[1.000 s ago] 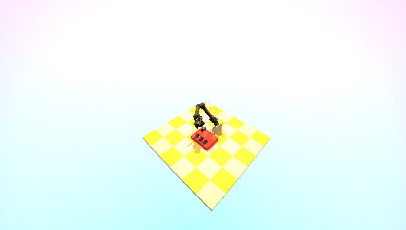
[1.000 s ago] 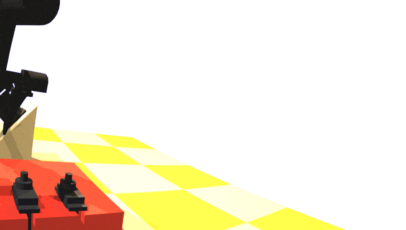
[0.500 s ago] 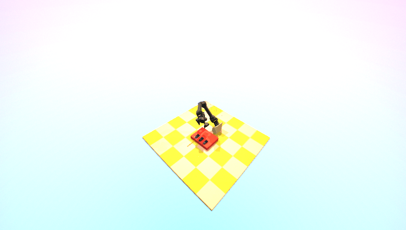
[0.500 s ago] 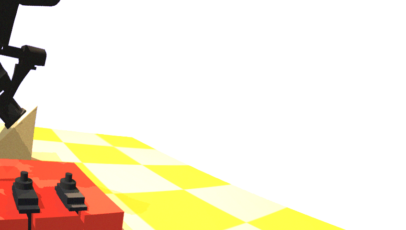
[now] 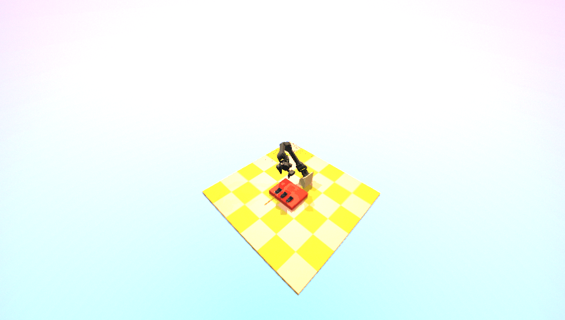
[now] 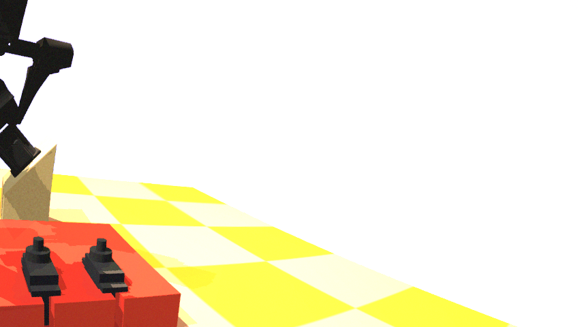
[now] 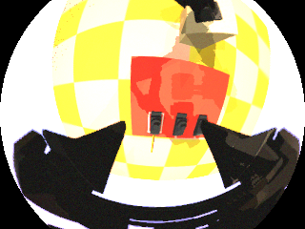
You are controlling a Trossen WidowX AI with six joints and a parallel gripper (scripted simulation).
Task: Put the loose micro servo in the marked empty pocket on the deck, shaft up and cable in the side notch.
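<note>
The micro servo (image 5: 278,191) (image 7: 155,123), dark, sits at the white-outlined pocket at one end of the row on the red deck (image 5: 295,191) (image 7: 143,101). Its thin orange cable (image 5: 269,201) (image 7: 152,144) runs out past the deck's edge. The servo is out of frame in the exterior view. Its ears and shaft are too small to judge, so I cannot tell whether it is fully down or how the cable lies in the notch. My gripper (image 5: 284,175) (image 7: 163,121) is wide open and empty, raised well above the deck and apart from the servo.
Two other dark servos stand in the deck beside it, a middle one (image 5: 284,195) (image 6: 41,270) (image 7: 180,124) and an end one (image 5: 290,199) (image 6: 104,268), shafts up. A beige angled block (image 5: 306,180) (image 6: 30,198) stands behind the deck at the arm's base. The checkered floor (image 5: 295,233) lies around.
</note>
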